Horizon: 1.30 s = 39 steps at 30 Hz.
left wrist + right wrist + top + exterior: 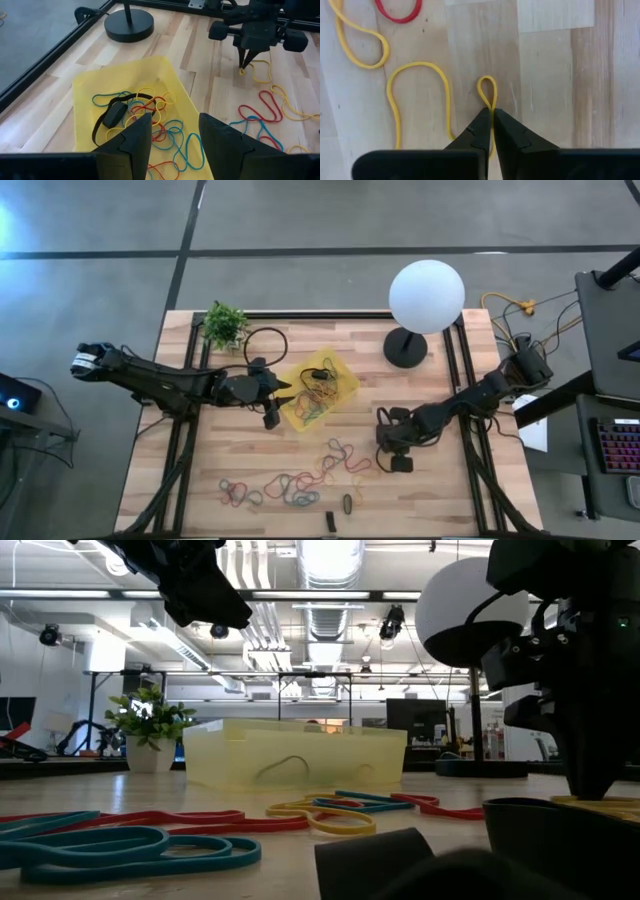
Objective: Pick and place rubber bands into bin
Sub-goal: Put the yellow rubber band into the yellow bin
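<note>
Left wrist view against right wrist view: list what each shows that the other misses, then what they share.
Only the left wrist view: the yellow bin holding a tangle of rubber bands, the black lamp base, and the open left tool above the bin. Only the right wrist view: the right tool shut on a yellow band, close up. Both: that tool pinching the band on the wooden table.

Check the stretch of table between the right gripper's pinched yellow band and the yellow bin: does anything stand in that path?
Nothing solid shows there. The right gripper is shut on the yellow rubber band; toward the bin lie only flat loose bands on the table. The left gripper hovers open above the bin, crowding the drop spot.
</note>
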Each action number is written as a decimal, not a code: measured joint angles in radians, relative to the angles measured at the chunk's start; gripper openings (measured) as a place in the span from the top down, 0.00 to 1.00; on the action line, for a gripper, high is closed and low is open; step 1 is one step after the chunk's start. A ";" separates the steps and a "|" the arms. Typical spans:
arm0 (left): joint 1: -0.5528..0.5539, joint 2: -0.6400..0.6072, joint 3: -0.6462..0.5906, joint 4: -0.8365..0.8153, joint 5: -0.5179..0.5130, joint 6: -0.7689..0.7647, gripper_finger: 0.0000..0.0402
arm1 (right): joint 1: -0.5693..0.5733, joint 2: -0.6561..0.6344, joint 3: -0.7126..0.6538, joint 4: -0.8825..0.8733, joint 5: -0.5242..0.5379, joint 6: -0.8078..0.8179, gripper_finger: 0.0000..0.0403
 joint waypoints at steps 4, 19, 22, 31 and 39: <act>0.000 0.000 0.000 0.000 0.000 0.000 0.63 | 0.010 0.001 0.023 -0.020 0.014 0.001 0.98; 0.000 0.000 0.000 0.000 0.000 0.007 0.63 | 0.019 -0.063 0.233 -0.218 0.242 -0.026 0.98; 0.000 0.000 0.000 0.000 0.000 0.007 0.63 | 0.018 -0.068 0.302 -0.259 0.304 -0.066 0.98; 0.000 0.000 0.000 0.000 0.000 0.007 0.63 | -0.033 -0.072 0.547 -0.325 0.531 -0.232 0.98; 0.000 0.000 0.000 0.013 0.000 0.001 0.63 | -0.171 -0.072 0.670 -0.268 0.617 -0.409 0.98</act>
